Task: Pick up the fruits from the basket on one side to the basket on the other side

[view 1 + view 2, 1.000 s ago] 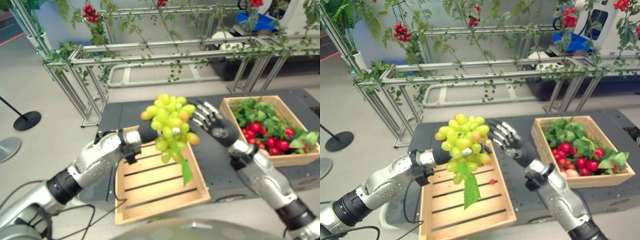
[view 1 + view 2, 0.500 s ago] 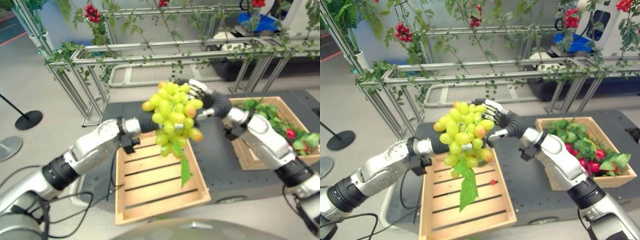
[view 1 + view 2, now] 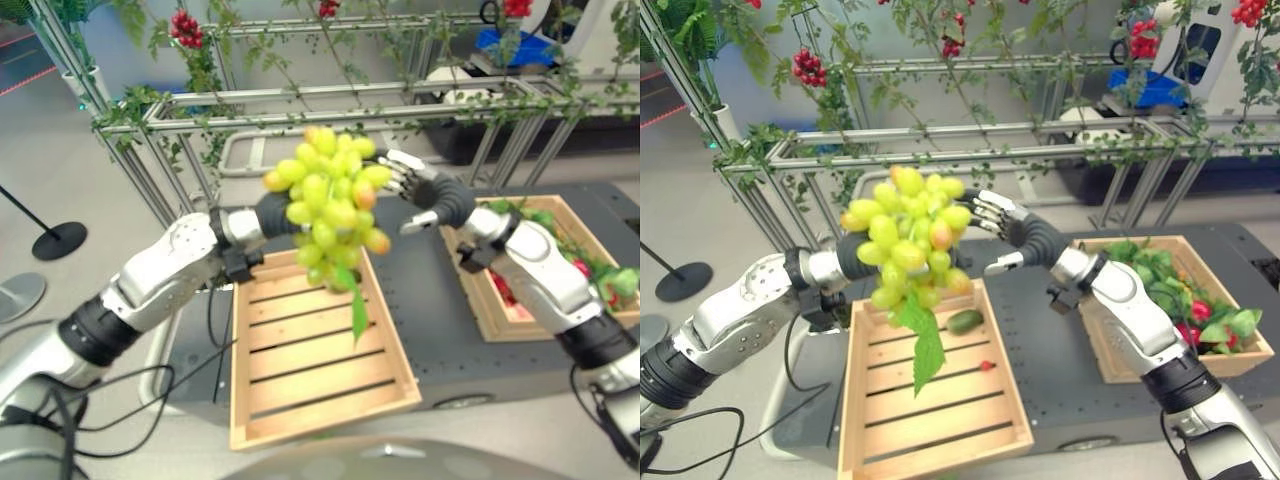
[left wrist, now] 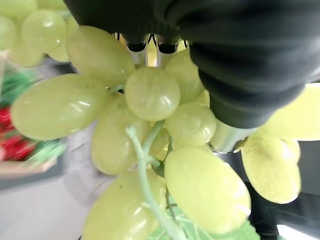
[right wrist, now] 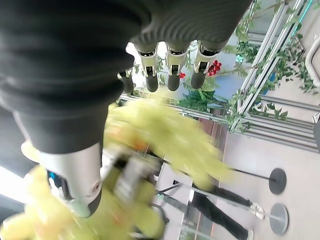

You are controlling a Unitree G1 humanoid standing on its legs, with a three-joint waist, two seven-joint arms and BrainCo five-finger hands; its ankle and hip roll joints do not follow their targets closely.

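Both hands (image 3: pixel 262 215) (image 3: pixel 420 188) at raised grapes (image 3: pixel 328 205)

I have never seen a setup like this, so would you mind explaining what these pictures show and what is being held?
This is a humanoid robot with two arms. Two pictures come from a camera on its head, looking down; the other two from cameras on its wrists. Its left hand holds a bunch of green grapes in the air, above a slatted wooden crate. The right hand, fingers open, reaches toward the bunch. A second crate on the dark table holds red fruit and leaves.
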